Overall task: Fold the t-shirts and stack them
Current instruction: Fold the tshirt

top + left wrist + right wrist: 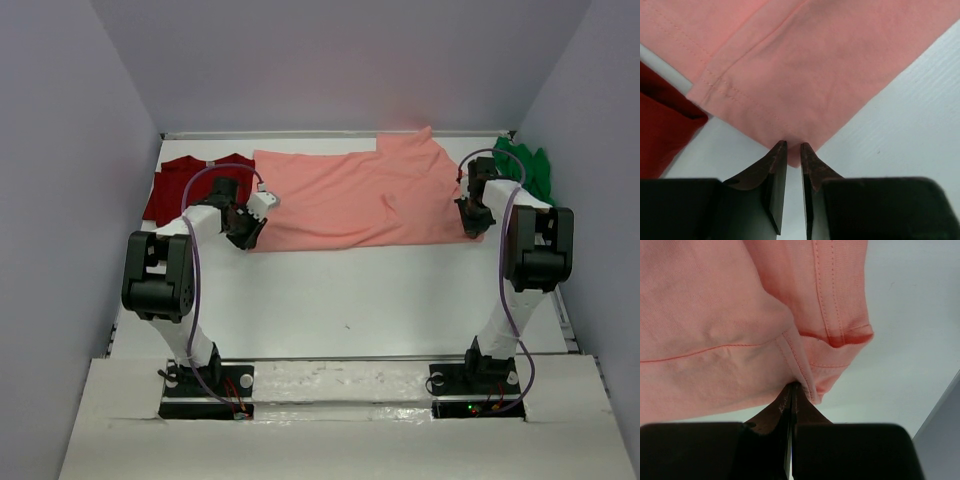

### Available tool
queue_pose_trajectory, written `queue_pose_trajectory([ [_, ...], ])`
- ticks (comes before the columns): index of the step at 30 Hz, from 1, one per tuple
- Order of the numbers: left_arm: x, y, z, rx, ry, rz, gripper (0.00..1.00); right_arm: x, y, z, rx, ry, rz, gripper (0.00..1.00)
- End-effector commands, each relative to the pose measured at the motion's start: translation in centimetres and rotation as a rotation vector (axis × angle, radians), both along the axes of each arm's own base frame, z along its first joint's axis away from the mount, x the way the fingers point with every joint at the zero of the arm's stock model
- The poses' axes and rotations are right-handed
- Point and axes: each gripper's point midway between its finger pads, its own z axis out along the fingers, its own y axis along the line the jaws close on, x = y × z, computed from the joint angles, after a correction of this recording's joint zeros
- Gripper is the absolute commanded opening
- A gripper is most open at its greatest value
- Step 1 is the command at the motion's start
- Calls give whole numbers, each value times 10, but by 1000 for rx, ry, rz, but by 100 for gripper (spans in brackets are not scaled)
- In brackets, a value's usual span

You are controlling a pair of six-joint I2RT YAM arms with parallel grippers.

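Left gripper (792, 146) stands narrow, a slim gap straddling the near-left corner of the salmon-pink shirt (350, 195), which lies spread across the far table (350, 300) beside the dark red shirt (175, 190). Right gripper (792, 385) pinches its right hem. The green shirt (530, 165) lies bunched far right.

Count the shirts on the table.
3. The pink shirt is spread across the middle near the far edge. The dark red shirt lies at the far left and the green shirt is bunched at the far right. More could be hidden underneath.
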Motion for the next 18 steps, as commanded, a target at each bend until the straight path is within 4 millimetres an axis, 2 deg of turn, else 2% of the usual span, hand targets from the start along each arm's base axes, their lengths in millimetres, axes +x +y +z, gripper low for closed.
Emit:
queue_pose_trajectory([
  [1,-15,-5,-3,-4,54,-72,26,15,-9,13,-25,-43,-9,0],
  [6,-23,-1,-10,16,79,-78,26,16,-9,13,-25,-46,-9,0],
  [9,-23,2,-14,34,75,-68,36,16,-9,13,-25,-44,-9,0],
  [11,-24,5,-17,47,76,-58,36,15,-14,13,-30,-43,-18,0],
  [14,-21,7,-19,57,65,-36,34,14,-14,13,-33,-41,-19,0],
  [18,-15,9,-24,68,55,-16,26,12,-14,11,-36,-34,-17,0],
])
